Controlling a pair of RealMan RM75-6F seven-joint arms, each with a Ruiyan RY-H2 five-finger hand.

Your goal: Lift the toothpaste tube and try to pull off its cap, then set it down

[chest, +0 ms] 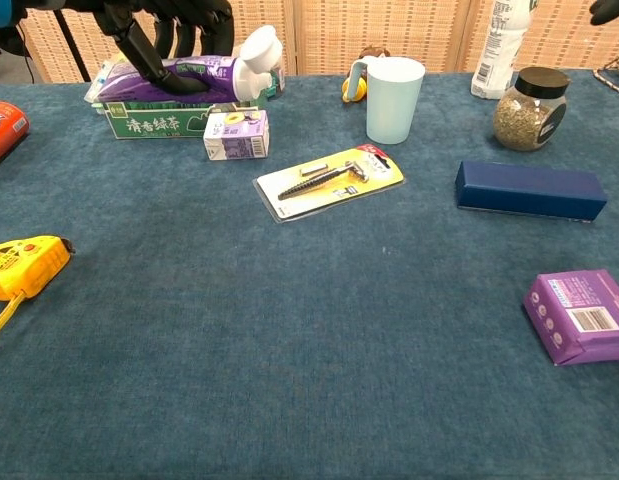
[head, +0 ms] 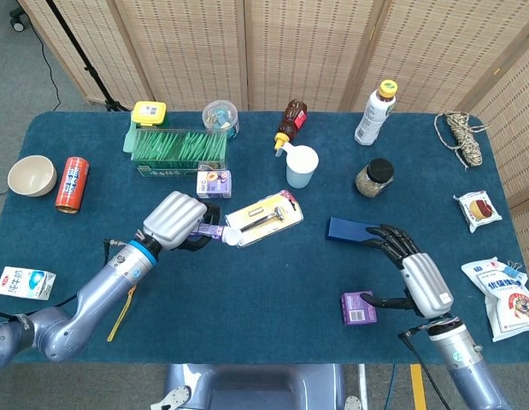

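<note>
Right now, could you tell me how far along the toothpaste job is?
Lift looks done: the left hand holds the toothpaste tube off the table. The white cap is open. The right hand is open, well away near the blue box. Left: pulling the cap, then setting the tube down.

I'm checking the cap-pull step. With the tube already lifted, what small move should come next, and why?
Probably bring the right hand across to the white cap. The left hand holds the purple toothpaste tube above the table, cap pointing right and free, while the right hand hovers empty, far off.

Blue-clothed table with razor pack, navy box, purple box.
</note>
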